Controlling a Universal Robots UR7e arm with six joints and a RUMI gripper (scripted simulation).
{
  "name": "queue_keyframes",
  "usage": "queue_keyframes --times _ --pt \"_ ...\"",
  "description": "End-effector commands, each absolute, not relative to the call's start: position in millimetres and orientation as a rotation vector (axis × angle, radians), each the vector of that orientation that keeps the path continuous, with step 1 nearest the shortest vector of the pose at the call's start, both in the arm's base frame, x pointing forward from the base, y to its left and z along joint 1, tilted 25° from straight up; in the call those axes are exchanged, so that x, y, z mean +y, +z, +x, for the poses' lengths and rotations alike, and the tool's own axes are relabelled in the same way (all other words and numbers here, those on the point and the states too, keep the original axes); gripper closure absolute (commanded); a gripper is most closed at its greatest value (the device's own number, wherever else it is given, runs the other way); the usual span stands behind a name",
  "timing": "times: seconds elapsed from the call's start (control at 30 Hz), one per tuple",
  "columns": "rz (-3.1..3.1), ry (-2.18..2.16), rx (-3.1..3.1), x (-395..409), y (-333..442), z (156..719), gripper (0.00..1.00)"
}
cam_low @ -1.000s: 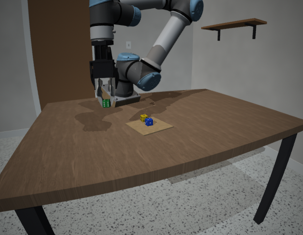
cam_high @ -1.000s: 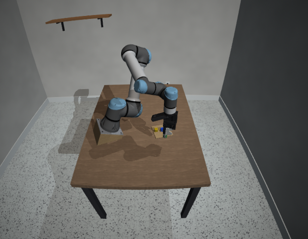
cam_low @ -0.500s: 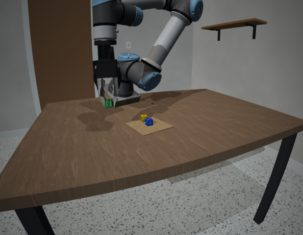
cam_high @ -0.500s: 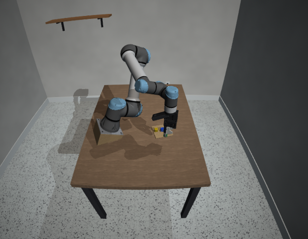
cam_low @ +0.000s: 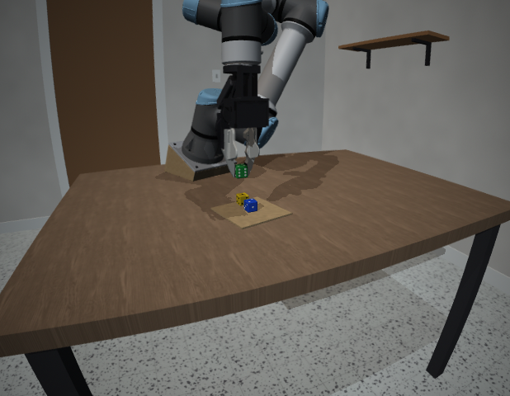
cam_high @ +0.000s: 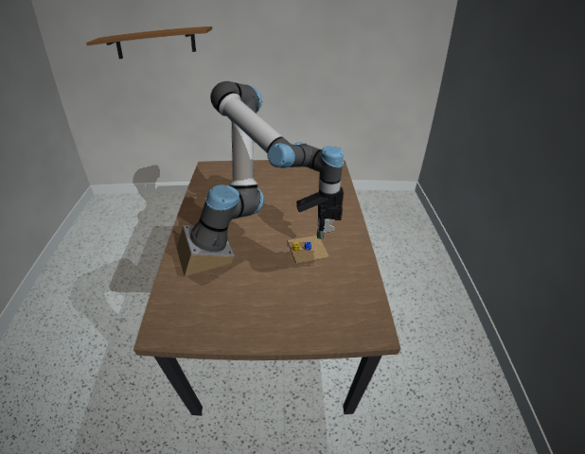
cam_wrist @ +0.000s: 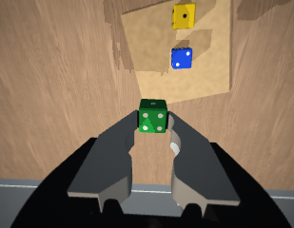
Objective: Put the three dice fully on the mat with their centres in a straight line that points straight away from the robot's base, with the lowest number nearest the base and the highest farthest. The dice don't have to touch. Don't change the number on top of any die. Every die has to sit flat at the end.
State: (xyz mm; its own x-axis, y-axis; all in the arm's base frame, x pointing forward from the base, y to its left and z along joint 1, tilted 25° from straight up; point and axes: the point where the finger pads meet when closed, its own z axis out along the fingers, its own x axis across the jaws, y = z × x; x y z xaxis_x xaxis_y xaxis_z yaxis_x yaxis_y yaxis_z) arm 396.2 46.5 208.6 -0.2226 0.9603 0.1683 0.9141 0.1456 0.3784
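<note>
Dice are partly placed: the yellow die (cam_wrist: 184,16) and blue die (cam_wrist: 182,58) sit flat on the mat (cam_wrist: 204,76), near the counter's (cam_low: 119,256) middle. The pincer (cam_wrist: 153,127) holds the green die (cam_wrist: 152,117) in the air just beside the mat's edge. Judging by this, only the green die is left to set down in line.

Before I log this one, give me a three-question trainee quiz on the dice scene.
1. True or false: the pincer holds nothing.
2. Which dice lie on the mat? A) yellow and blue B) green and blue C) all three
3. Fill in: in the wrist view, the yellow die shows ___ pip on top.

Key: 1 false, it grips the green die above the table. 2 A, with the blue die beside the yellow. 3 one.
</note>
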Motion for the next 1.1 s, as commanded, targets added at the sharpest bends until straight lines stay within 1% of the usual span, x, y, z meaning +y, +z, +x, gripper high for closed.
queue_keyframes --times 0.0,0.17,0.7,1.07 --pt "1.83 0.611 2.319 70 216 394 0.94" --pt "1.792 0.613 2.339 85 221 391 0.94" --pt "1.791 0.613 2.34 85 221 391 0.94" --pt "1.792 0.611 2.341 90 202 399 0.94"
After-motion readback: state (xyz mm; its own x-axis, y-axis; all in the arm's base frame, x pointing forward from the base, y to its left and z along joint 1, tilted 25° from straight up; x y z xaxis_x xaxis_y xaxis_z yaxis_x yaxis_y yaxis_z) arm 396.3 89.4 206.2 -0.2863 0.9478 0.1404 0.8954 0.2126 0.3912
